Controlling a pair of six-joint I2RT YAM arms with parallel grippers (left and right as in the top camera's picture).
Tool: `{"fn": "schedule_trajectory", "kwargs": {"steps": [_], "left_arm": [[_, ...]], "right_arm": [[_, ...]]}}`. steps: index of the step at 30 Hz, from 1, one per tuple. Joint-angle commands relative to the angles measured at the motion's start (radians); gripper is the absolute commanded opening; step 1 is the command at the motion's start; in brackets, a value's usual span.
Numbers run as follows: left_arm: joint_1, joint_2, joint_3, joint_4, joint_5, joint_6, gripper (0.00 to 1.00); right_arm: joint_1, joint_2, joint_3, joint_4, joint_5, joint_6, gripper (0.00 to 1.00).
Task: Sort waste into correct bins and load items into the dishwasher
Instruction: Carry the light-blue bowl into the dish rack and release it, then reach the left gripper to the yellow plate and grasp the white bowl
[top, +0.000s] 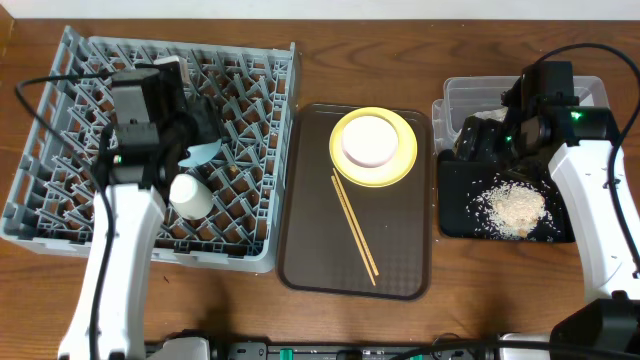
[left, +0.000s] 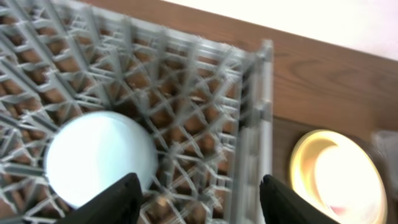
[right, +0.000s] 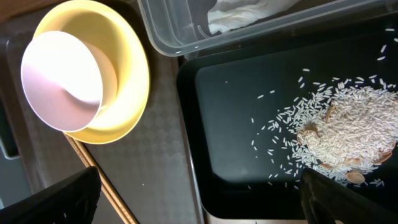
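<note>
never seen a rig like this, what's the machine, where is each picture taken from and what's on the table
Two robot arms work at a table. One picture looks down from above; the other two come from cameras on each wrist. The left gripper hangs over a grey dish rack containing a light-blue bowl and white cup. A brown tray carries a yellow plate, white bowl and chopsticks. The right gripper is over a black tray of rice, beside a clear tub. Both grippers are open, empty.

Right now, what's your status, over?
Left gripper open, right gripper open. Light-blue bowl in grey plastic peg rack. Round pale-yellow plate on brown tray. Nothing blocking.
</note>
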Motion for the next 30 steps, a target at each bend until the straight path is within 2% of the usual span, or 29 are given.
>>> {"fn": "schedule_trajectory", "kwargs": {"steps": [1,3,7,12,13,16,22,25,30], "left_arm": [[-0.108,-0.034,0.001,-0.032,0.012,0.027,0.65],[-0.192,-0.031,0.002,-0.032,-0.017,0.073,0.65],[-0.342,0.006,0.041,-0.035,-0.130,0.074,0.65],[-0.463,0.150,0.204,-0.071,-0.148,0.074,0.65],[-0.497,0.225,0.270,-0.071,-0.148,0.075,0.65],[-0.554,0.338,0.335,-0.032,-0.148,0.110,0.65],[-0.671,0.523,0.340,0.095,-0.148,0.210,0.65],[-0.730,0.640,0.340,0.122,-0.148,0.220,0.65],[-0.756,0.751,0.340,0.122,-0.148,0.220,0.64]], "right_arm": [[-0.010,-0.008,0.003,-0.008,0.096,0.000,0.99],[-0.023,-0.008,0.003,-0.019,0.141,0.037,0.99],[-0.064,-0.008,0.003,-0.029,0.160,0.049,0.99],[-0.120,-0.008,0.003,-0.050,0.154,0.049,0.99],[-0.130,-0.008,0.003,-0.059,0.152,0.049,0.99],[-0.133,-0.008,0.003,-0.067,0.153,0.048,0.99],[-0.132,-0.008,0.003,-0.072,0.152,0.048,0.99],[-0.132,-0.008,0.003,-0.072,0.152,0.048,0.99],[-0.132,-0.008,0.003,-0.076,0.152,0.048,0.99]]}}
